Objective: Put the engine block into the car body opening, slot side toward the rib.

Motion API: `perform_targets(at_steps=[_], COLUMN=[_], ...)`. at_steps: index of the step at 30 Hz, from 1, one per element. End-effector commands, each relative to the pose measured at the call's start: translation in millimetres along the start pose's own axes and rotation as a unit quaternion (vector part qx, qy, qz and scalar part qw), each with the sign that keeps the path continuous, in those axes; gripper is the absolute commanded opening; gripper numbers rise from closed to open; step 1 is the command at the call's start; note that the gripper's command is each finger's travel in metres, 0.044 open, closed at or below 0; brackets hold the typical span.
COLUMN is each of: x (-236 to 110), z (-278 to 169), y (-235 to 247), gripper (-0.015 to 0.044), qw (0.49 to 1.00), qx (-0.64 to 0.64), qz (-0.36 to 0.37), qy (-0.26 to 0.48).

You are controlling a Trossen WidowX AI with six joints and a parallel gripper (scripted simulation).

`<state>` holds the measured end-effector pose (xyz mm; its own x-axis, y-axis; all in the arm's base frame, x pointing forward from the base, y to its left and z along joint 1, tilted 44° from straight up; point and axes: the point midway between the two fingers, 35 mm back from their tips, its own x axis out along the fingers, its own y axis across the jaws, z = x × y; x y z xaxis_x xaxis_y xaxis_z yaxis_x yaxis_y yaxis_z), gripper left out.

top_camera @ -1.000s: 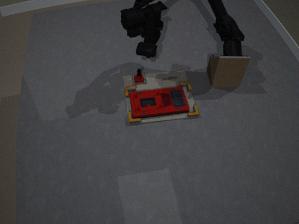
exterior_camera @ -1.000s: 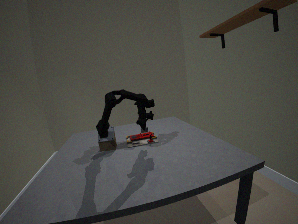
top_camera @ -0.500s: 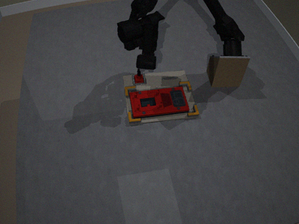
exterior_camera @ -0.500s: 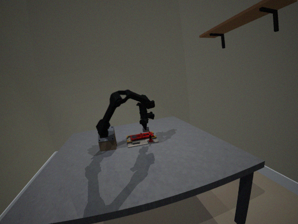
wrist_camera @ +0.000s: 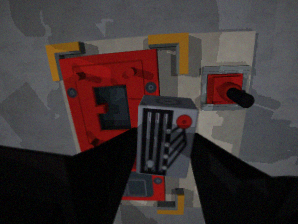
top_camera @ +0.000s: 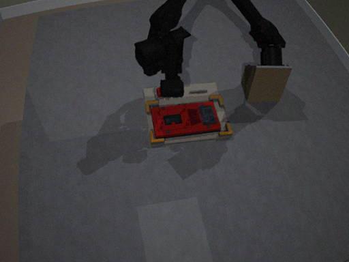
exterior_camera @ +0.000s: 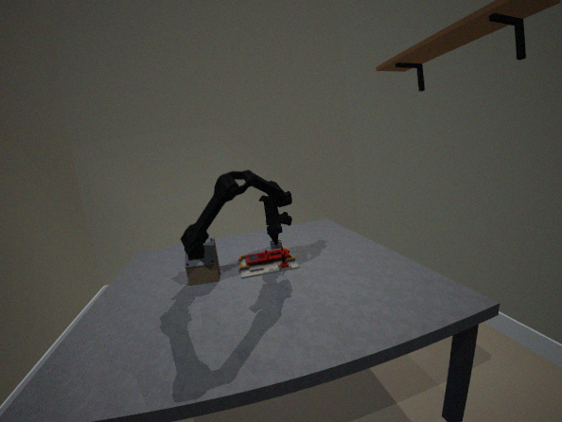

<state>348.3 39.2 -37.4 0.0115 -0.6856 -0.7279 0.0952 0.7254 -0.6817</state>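
My gripper [top_camera: 171, 89] [exterior_camera: 274, 240] [wrist_camera: 164, 136] is shut on the engine block [wrist_camera: 164, 134], a grey block with dark stripes and a red dot on its top face. It holds the block above the back edge of the red car body. The red car body [top_camera: 185, 118] [exterior_camera: 266, 255] [wrist_camera: 116, 75] lies on a beige board between orange corner brackets. Its dark opening [top_camera: 172, 119] [wrist_camera: 112, 107] is empty and, in the wrist view, lies just left of the held block. In the top view the gripper hides the block.
A small red socket with a black peg [wrist_camera: 235, 94] sits on the board beside the car body, close to the gripper. The arm's tan base block [top_camera: 267, 84] [exterior_camera: 202, 271] stands to one side of the board. A wall shelf [exterior_camera: 464, 33] hangs high up.
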Motion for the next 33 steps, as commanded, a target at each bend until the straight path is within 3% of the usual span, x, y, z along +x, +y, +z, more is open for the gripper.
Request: perform_targets(at_steps=[1, 19, 25, 33], x=[5.9, 27.9, 27.5, 27.8], z=[-1.0, -5.7, -5.5, -5.8], y=[11.8, 57.6, 57.6, 57.6], gripper=[0.0000, 0.0000, 0.0157, 0.0159], qw=[1.000, 0.998, 0.997, 0.998], qx=[-0.014, -0.068, -0.071, -0.070], qz=[0.001, -0.001, -0.001, -0.001], qy=[0.004, 0.005, 0.005, 0.005])
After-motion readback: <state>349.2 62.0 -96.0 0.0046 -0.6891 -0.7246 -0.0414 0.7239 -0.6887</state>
